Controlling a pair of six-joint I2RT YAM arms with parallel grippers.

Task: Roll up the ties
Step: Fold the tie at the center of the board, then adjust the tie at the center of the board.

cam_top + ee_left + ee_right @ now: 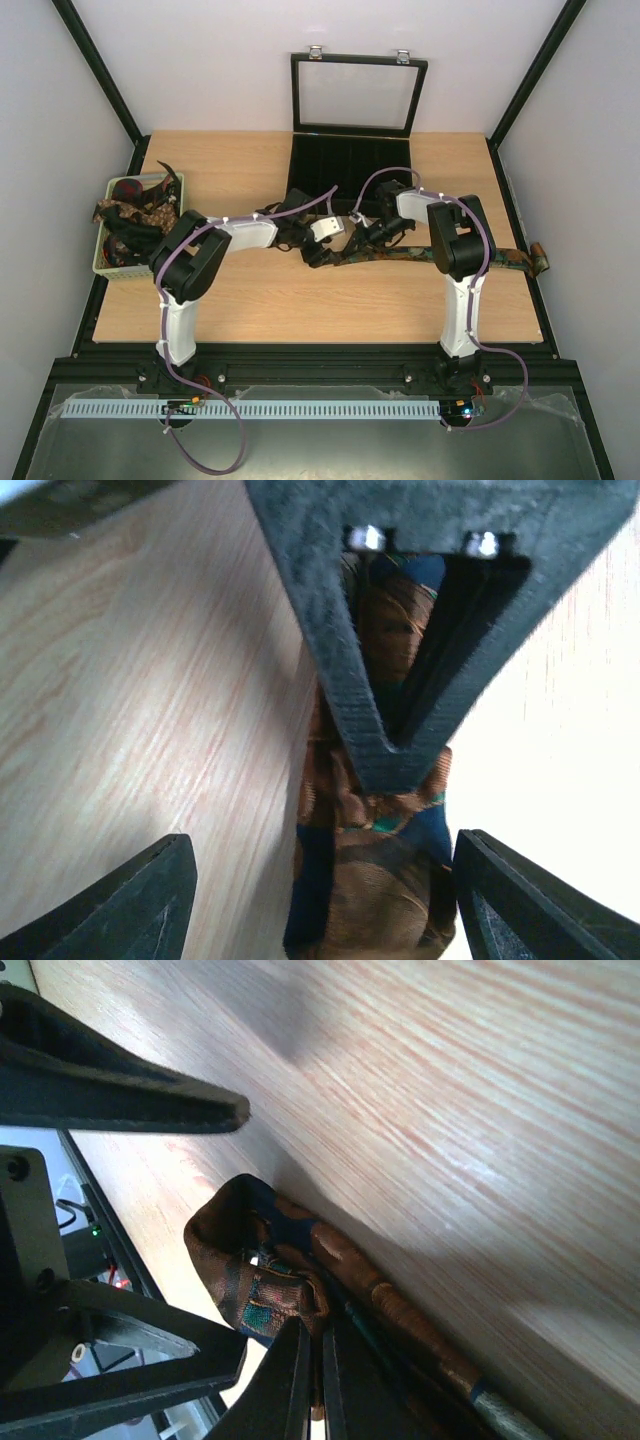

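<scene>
Pincer right [315,1360] clenched on tie [225,1245] fold | pincer left [325,840] released astride tie | overhead alone shows basket [125,271]

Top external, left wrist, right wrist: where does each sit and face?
Top external: above and behind, looking down on the table; left arm and right arm show.
Left wrist: looks down on the tie; left gripper open astride it.
Right wrist: low, along the tie; right gripper shut on it.
Shared: all show that tie.
</scene>
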